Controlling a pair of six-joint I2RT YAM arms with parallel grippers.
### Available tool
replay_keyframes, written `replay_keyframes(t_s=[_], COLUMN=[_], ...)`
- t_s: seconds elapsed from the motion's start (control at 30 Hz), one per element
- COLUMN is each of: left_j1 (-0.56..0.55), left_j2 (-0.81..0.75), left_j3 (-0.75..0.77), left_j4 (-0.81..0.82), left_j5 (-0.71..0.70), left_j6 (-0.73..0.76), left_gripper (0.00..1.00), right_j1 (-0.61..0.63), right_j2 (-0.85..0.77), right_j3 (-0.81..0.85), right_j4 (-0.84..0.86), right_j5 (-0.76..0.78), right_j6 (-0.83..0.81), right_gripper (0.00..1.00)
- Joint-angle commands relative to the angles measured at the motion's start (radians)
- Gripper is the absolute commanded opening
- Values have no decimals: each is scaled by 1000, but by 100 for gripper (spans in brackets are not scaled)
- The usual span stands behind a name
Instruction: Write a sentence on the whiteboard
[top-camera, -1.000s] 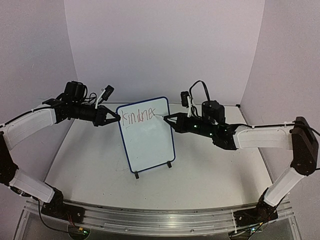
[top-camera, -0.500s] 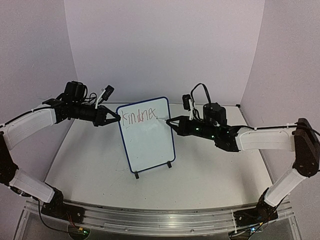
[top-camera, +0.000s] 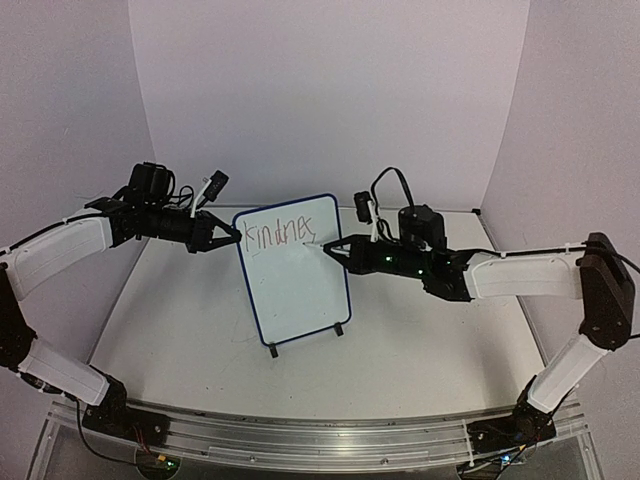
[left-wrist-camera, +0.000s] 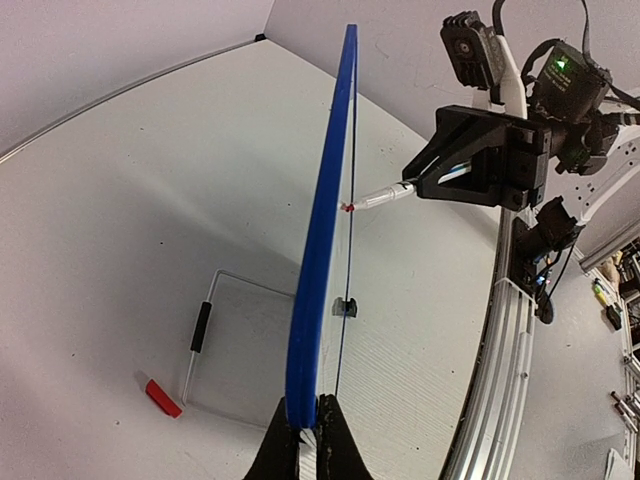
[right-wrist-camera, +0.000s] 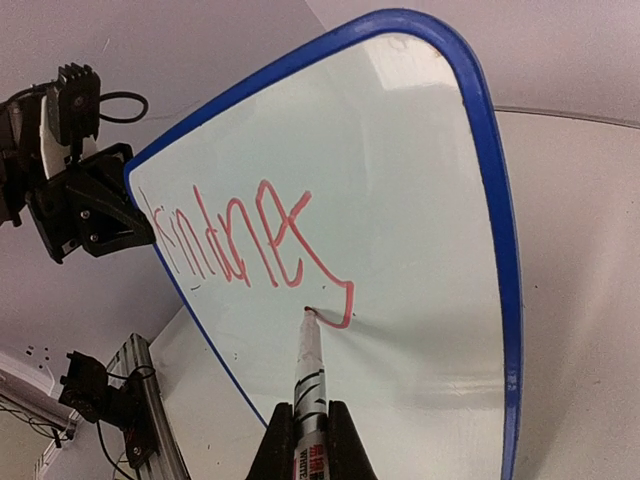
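Note:
The whiteboard (top-camera: 295, 285) stands upright mid-table on two black feet, and its blue frame (left-wrist-camera: 322, 240) shows edge-on in the left wrist view. My left gripper (top-camera: 236, 237) (left-wrist-camera: 308, 425) is shut on the board's left edge. My right gripper (top-camera: 337, 248) (right-wrist-camera: 310, 430) is shut on a marker (right-wrist-camera: 310, 375) (left-wrist-camera: 385, 196), whose red tip touches the white face. The sentence (top-camera: 279, 235) (right-wrist-camera: 240, 245) reads roughly "kindnes" in thin red letters along the top of the board, and the tip rests at the end of the last curved stroke.
A red marker cap (left-wrist-camera: 163, 397) lies on the table behind the board, beside a thin bent wire with a black sleeve (left-wrist-camera: 202, 326). White walls enclose the back and sides. A metal rail (top-camera: 320, 436) runs along the near edge.
My right gripper swung the marker right, then back left and slightly lower on the board, adding a curved red stroke after "kindne". The left arm and board have not moved.

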Motion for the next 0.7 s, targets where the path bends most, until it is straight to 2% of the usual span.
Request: replay_keyframes(t_s=[0.0, 0.27, 0.4, 0.67], left_j1=[-21, -22, -21, -22], left_j2=[32, 34, 36, 38], left_j3=[5, 7, 7, 6], left_j4=[-79, -80, -80, -82], left_j5=[-50, -49, -50, -52], left_j6=[53, 54, 54, 56], left_gripper=[0, 0, 0, 0], right_j1=[-1, -2, -13, -20], right_j2=[-17, -133, -132, -98], right_j3=[27, -33, -40, -11], right_j4=[92, 89, 73, 68], right_j5=[-11, 108, 159, 159], right_j6=[35, -5, -12, -14], right_gripper=[0, 0, 0, 0])
